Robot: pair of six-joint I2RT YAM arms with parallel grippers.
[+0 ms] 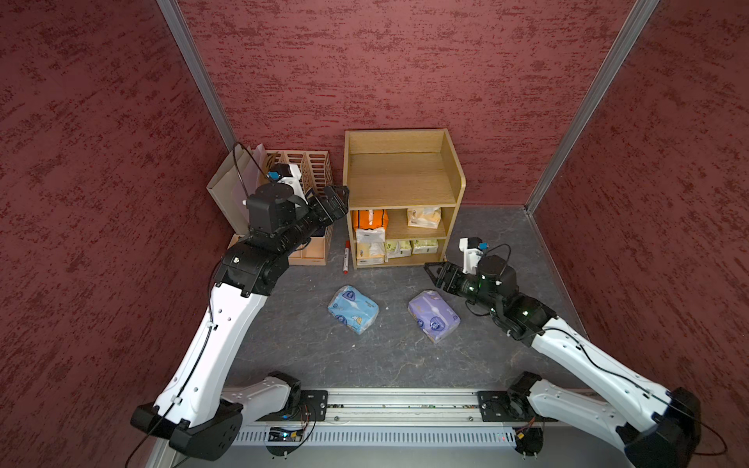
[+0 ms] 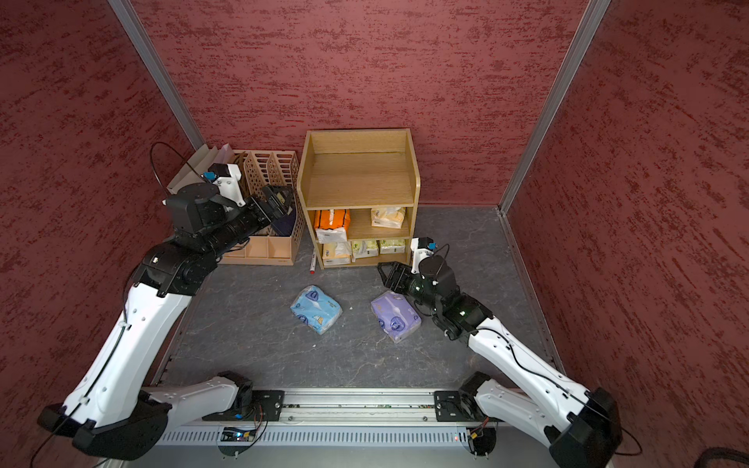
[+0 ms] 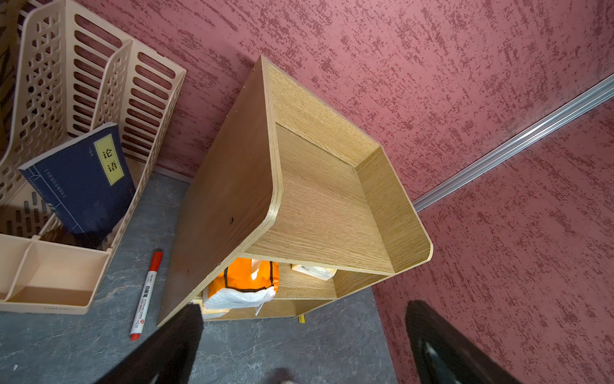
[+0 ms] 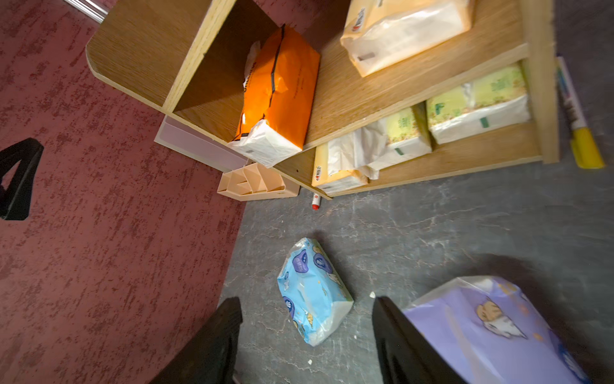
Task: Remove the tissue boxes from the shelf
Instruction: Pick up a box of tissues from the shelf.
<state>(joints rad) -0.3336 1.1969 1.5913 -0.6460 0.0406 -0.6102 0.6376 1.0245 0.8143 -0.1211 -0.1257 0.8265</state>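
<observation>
Five packs (image 1: 423, 216) are left on the shelf (image 1: 401, 178); the blue pack (image 1: 352, 308) and lilac pack (image 1: 433, 316) are laid on the floor (image 1: 389, 356). The left claw (image 3: 304, 307) and right claw (image 4: 305, 302) are spread, empty. "论语" is read on the book (image 3: 83, 179).

Twin arms: white shells, black joints.
The left arm (image 1: 215, 332) and right arm (image 1: 600, 364) wear glossy white covers between matte black motor housings; thin black cables (image 1: 197, 366) run clipped along each. White camera mount (image 1: 468, 253) with blue plug at each wrist. Black, triangular-framed left gripper (image 1: 342, 198) and right gripper (image 1: 433, 270).

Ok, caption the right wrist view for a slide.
Open right gripper beside lilac pack; blue pack ahead; five packs on shelf.
</observation>
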